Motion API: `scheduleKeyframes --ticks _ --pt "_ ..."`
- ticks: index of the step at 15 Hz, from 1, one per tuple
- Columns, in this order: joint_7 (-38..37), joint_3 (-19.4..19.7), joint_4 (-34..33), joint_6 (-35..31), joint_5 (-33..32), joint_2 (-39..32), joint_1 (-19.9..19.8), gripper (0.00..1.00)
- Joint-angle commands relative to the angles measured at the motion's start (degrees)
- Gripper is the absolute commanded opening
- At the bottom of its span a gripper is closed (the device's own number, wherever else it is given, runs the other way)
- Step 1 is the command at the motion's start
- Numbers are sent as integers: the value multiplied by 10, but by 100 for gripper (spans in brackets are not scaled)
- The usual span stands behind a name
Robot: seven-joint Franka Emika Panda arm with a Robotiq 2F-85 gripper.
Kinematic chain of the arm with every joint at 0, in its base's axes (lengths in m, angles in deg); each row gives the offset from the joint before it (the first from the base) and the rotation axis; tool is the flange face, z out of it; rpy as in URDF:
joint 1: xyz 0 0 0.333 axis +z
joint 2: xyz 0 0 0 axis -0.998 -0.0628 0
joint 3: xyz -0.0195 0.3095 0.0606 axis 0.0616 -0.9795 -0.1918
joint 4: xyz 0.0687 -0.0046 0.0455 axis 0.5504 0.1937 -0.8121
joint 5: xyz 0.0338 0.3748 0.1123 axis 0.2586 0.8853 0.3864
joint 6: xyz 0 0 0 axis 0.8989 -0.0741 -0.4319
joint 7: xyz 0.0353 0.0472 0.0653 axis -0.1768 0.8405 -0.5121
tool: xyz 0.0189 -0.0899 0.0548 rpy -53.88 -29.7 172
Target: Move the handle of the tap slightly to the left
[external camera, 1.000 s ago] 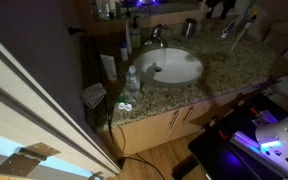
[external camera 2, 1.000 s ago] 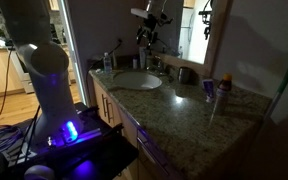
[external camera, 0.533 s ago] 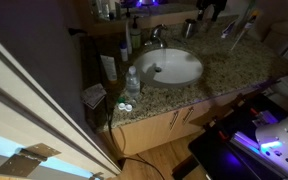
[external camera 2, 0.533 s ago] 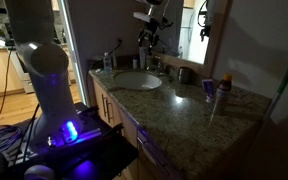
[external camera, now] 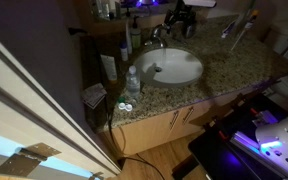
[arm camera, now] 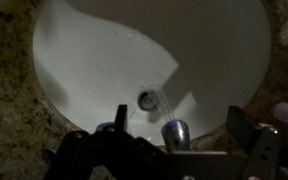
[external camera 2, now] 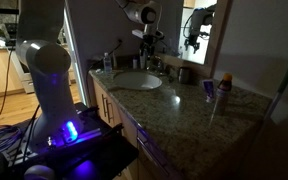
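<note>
Wrist view shows the gripper (arm camera: 181, 125) spread open over the basin's (arm camera: 84, 50) rear rim, jaws either side of the tap (arm camera: 174, 131). The handle (external camera: 161, 31) tops it behind the basin. It is likely rigid, slippery chrome, so press sideways near the lever's free end.

A white oval basin (external camera: 184, 66) sits sunk in the speckled granite tabletop (external camera: 229, 62). A clear plastic bottle (external camera: 132, 81) stands upright just beside its rim, above the wooden cabinet doors (external camera: 164, 125).
</note>
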Motion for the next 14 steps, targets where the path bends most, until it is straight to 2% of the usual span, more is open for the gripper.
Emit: scheduleKeyframes --ticks 1,4,5,7,11,13,14 --pt "-23 -3 -16 -13 -3 -15 0 100" --pt "-49 -1 -41 -20 -6 -29 2 100" --pt "-70 7 -52 -26 -30 -46 11 100" --pt "-83 12 -72 -64 -43 -72 9 100" --pt "-62 6 -114 -170 -1 -115 -13 100" --pt "-51 3 -146 -161 8 -138 -22 100" --pt "-71 10 -107 -164 -7 -110 -8 100"
